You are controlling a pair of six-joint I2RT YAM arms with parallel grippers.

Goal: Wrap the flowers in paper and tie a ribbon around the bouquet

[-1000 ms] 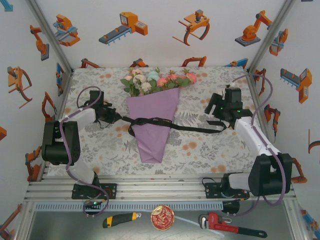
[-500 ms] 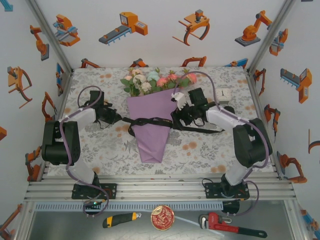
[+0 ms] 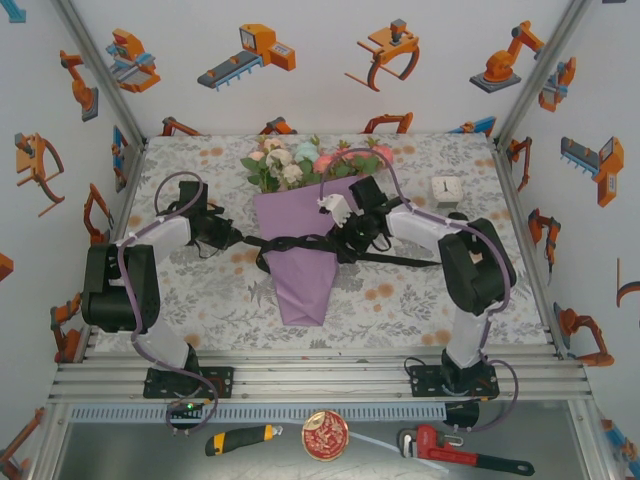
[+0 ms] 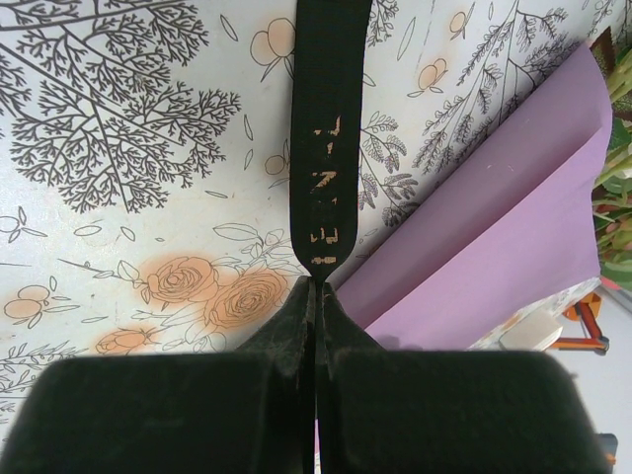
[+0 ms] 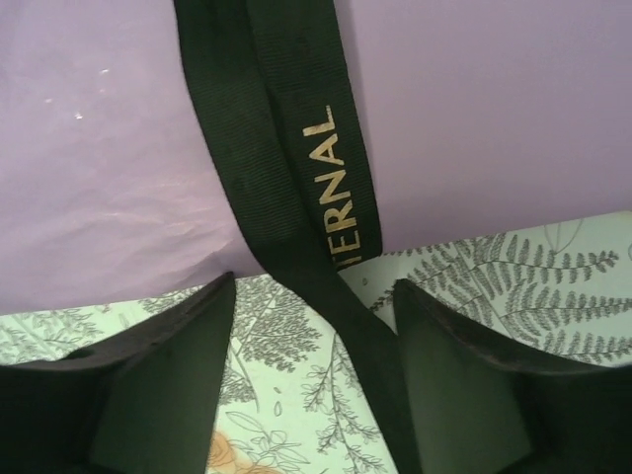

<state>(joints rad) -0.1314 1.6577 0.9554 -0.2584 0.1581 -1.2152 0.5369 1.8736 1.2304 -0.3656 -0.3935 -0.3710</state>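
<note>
The bouquet lies in the middle of the table: pink, white and pale blue flowers [image 3: 310, 160] stick out of the far end of a lilac paper [image 3: 303, 265] cone. The black ribbon [image 3: 300, 243] crosses the cone and trails off to the right. At the cone's left, my left gripper [image 3: 238, 238] is shut on one ribbon [image 4: 321, 148] end, its fingertips [image 4: 316, 281] pinched together beside the paper [image 4: 494, 247]. My right gripper [image 3: 345, 243] hovers at the cone's right edge. Its jaws [image 5: 314, 286] are open on either side of the ribbon [image 5: 296, 197], just short of the paper [image 5: 474, 118].
A small white cube [image 3: 446, 190] stands at the back right of the flower-printed tablecloth. Below the arm bases lie a yellow utility knife [image 3: 243, 437], a round red tin [image 3: 325, 434] and a red pipe wrench [image 3: 450, 450]. Printed walls close in three sides.
My right arm has swung left from the table's right side to the cone's right edge, over the ribbon. The left arm and the bouquet have not moved.
</note>
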